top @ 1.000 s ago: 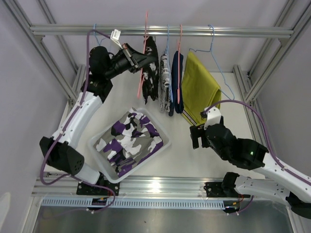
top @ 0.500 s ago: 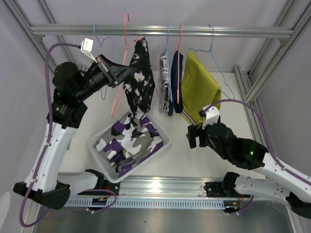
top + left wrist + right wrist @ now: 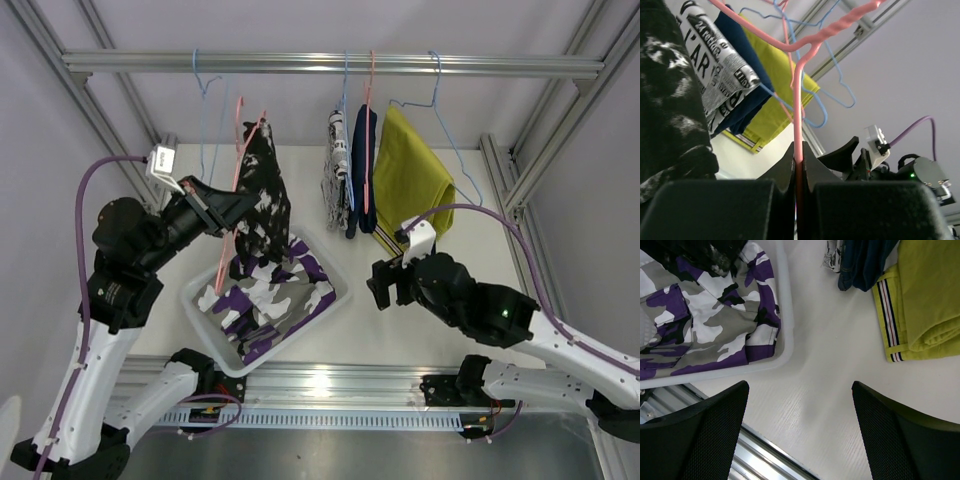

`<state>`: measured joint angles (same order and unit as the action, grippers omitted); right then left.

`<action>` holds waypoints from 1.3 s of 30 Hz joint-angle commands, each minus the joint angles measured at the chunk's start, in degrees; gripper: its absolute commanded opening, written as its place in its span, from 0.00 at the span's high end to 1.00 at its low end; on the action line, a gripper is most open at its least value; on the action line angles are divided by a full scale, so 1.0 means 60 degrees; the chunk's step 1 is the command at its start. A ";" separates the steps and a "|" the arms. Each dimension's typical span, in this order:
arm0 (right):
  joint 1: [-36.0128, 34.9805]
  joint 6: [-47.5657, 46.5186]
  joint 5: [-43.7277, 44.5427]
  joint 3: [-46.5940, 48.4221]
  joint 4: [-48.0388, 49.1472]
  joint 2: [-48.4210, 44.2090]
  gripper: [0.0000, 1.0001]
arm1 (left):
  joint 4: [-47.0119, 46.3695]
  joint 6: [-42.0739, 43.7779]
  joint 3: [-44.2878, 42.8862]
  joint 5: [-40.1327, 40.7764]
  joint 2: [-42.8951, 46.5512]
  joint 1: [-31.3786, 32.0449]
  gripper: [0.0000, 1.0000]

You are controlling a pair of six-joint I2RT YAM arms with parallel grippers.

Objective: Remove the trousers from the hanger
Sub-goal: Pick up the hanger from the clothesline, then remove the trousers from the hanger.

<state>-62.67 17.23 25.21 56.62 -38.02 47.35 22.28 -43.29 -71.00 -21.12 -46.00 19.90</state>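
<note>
My left gripper [image 3: 215,205] [image 3: 799,161] is shut on the wire of a pink hanger [image 3: 238,150] [image 3: 799,100]. The hanger is off the rail and carries the black-and-white splotched trousers [image 3: 262,205] [image 3: 665,100]. Their lower end hangs over the white tray [image 3: 340,297]. In that tray lie the purple-grey-white camouflage trousers [image 3: 265,295] [image 3: 705,325]. My right gripper [image 3: 383,285] [image 3: 800,390] stands open over bare table just right of the tray, with nothing between its fingers.
On the metal rail [image 3: 330,63] hang the white printed trousers [image 3: 338,170], the navy trousers [image 3: 365,170] and the mustard trousers [image 3: 410,180] [image 3: 925,300]. An empty blue hanger [image 3: 205,110] hangs at the left. Frame posts stand on both sides.
My left arm has drawn the pink hanger with the splotched trousers off the rail, down and left, to above the tray. My right gripper has shifted slightly left.
</note>
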 commanded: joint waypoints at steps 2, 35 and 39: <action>-0.0291 0.0160 -0.0086 0.0377 0.0579 0.0618 0.11 | -0.1077 0.0637 0.0407 0.0152 0.0677 0.0111 1.00; -0.1465 -0.3590 0.1336 0.4727 0.6220 0.7327 0.02 | -0.1795 0.2439 0.3191 0.1250 0.1968 0.0535 1.00; -0.1215 -0.3824 0.1641 0.4933 0.6161 0.7693 0.02 | -0.1707 0.2673 0.3220 0.1601 0.2202 0.0638 1.00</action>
<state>-71.26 -3.75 33.17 83.22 -3.88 92.29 15.57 -30.00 -51.46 -13.98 -34.37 22.79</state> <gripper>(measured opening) 0.981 0.025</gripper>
